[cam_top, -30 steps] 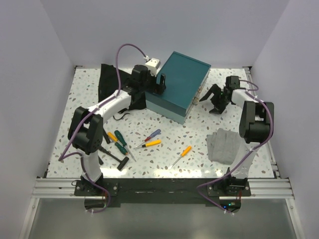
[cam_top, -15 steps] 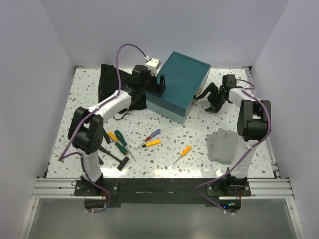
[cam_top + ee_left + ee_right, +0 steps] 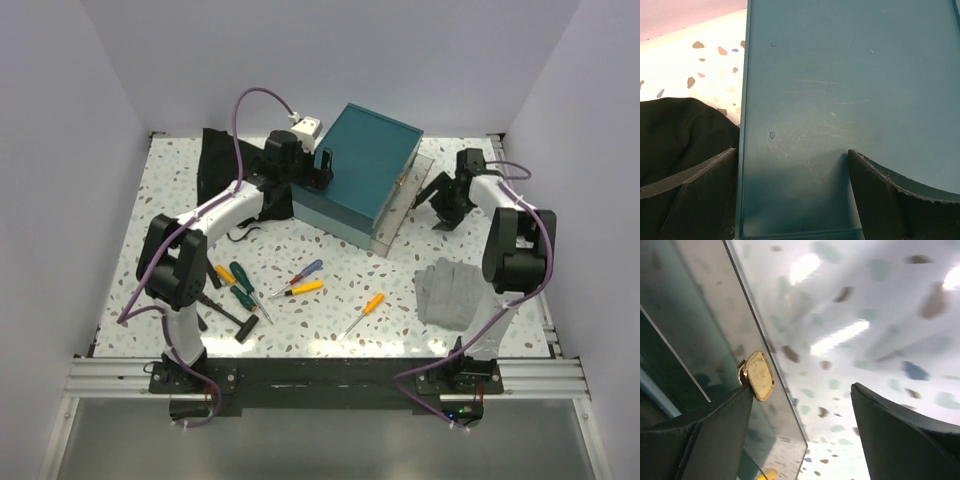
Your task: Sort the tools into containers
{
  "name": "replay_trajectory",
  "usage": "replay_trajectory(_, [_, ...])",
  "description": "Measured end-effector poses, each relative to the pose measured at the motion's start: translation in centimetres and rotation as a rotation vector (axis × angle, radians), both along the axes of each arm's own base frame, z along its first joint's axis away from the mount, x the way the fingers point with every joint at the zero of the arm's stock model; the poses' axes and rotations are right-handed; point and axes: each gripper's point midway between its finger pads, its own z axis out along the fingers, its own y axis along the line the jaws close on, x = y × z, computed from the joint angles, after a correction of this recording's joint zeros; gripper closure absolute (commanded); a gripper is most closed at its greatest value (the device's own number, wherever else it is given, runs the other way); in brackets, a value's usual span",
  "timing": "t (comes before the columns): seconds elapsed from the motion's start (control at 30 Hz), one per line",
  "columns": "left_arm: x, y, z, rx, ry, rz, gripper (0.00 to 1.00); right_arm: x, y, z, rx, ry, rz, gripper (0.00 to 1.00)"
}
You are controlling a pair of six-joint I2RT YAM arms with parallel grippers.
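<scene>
Slippage looms — left gripper (image 3: pixel 791 151) spread, empty, astride the edge of the dark-teal hard case (image 3: pixel 365 165) at upper centre, right gripper (image 3: pixel 801 389) spread empty beside its brass clasp (image 3: pixel 759 375), which a glancing finger could miss, shoving the case — screwdrivers (image 3: pixel 308 287) lie lower left.

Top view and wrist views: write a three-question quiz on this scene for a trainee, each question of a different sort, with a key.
1. True or false: the rightmost orange-handled screwdriver lies inside the teal case.
2. Fill in: the left gripper hangs at the case's edge with its jaws ___.
3. The grey cloth lies: A on the case; B on the table, at the right; C under the left gripper.
Key: 1 false; 2 open; 3 B.
</scene>
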Motion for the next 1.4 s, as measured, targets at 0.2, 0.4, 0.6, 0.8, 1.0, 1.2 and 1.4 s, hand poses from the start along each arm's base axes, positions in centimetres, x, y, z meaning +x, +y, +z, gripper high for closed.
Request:
replay_trajectory(0.2, [0.0, 0.0, 0.0, 0.000, 0.000, 0.001, 0.05, -3.1, -4.6, -0.1, -0.022, 0.049, -0.098, 0.20])
replay_trajectory(0.4, [0.1, -0.1, 0.0, -0.004, 0.001, 0.003, 0.05, -5.5, -7.6, -0.2, -0.035, 0.082, -0.168, 0.20])
replay_trajectory(0.6, [0.5, -0.3, 0.1, -0.007, 0.000, 0.002, 0.05, -7.2, -9.7, 0.0, -0.052, 0.106, -0.213, 0.20])
replay_trajectory(0.8, [0.6, -0.7, 0.2, -0.012, -0.001, 0.002, 0.06, -7.8, -11.4, 1.5, -0.075, 0.068, -0.191, 0.14])
replay_trajectory(1.0, [0.6, -0.9, 0.8, -0.005, -0.009, -0.013, 0.04, -4.9, -11.3, 7.7, -0.103, -0.170, -0.077, 0.11])
replay_trajectory(1.2, [-0.6, -1.1, 4.7, -0.025, -0.048, -0.066, 0.00, -3.4, -9.3, 14.6, -0.201, -0.438, 0.148, 0.09])
replay_trajectory(1.4, [-4.2, 3.1, 14.0, -0.082, -0.217, -0.025, 0.00, -4.1, -0.1, 20.6, -0.361, -0.714, 0.563, 0.08])
